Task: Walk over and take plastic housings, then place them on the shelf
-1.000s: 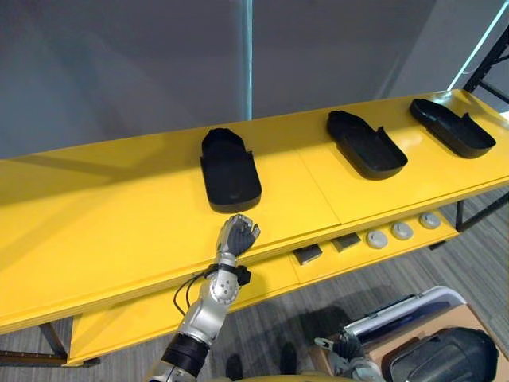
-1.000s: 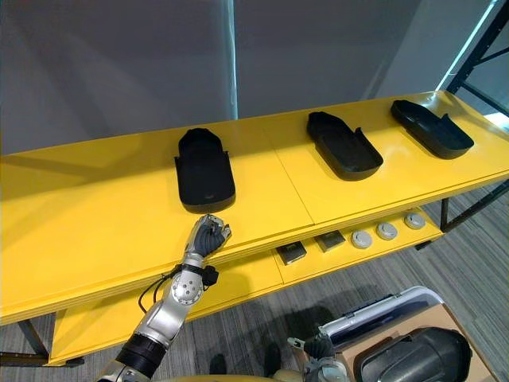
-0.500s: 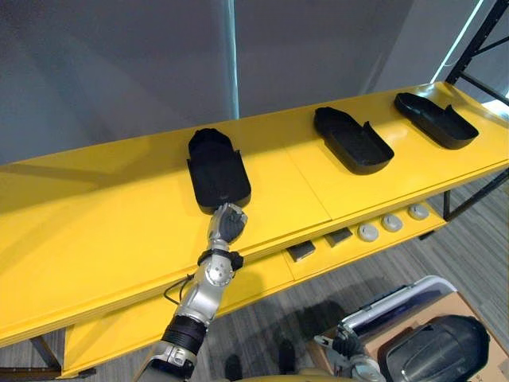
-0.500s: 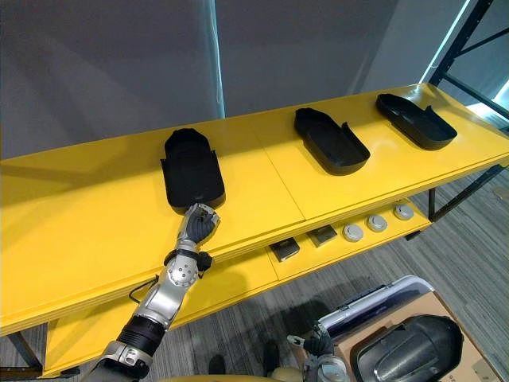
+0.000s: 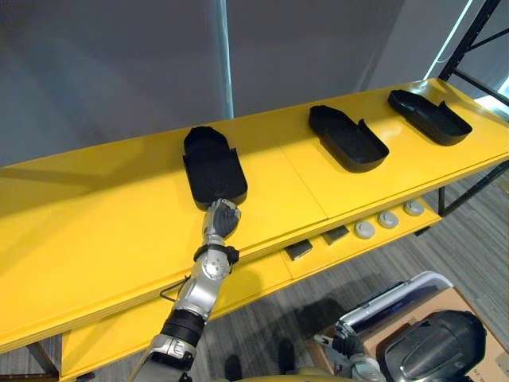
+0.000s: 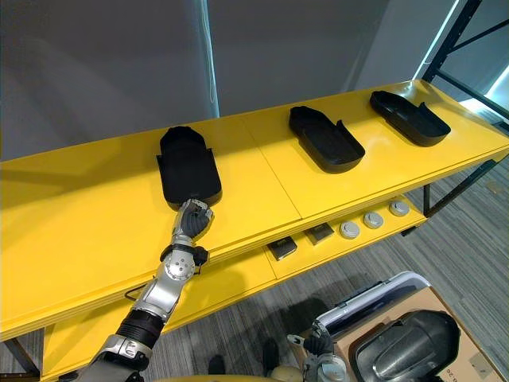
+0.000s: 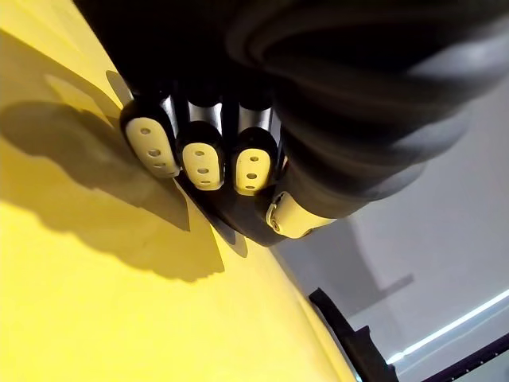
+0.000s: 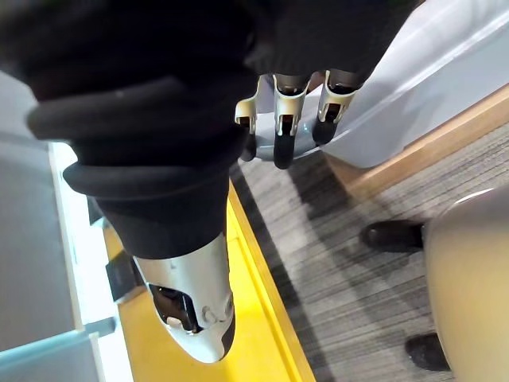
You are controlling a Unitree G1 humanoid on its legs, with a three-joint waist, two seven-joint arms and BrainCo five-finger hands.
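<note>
Three black plastic housings lie on the yellow shelf top: the left housing, the middle housing and the right housing. My left hand rests on the shelf with its curled fingers against the near end of the left housing, closed round nothing. My right hand hangs low by the floor, fingers straight, beside a grey-white bin. Another black housing lies in a cardboard box at lower right.
A lower yellow shelf carries small grey blocks and round grey discs. A dark rack post stands at the far right. A grey wall runs behind the shelf, and my own dark feet stand on the carpet.
My left hand has moved forward across the shelf top, from a short way in front of the left housing up to its near end, and its fingers have stayed curled. The camera view has shifted.
</note>
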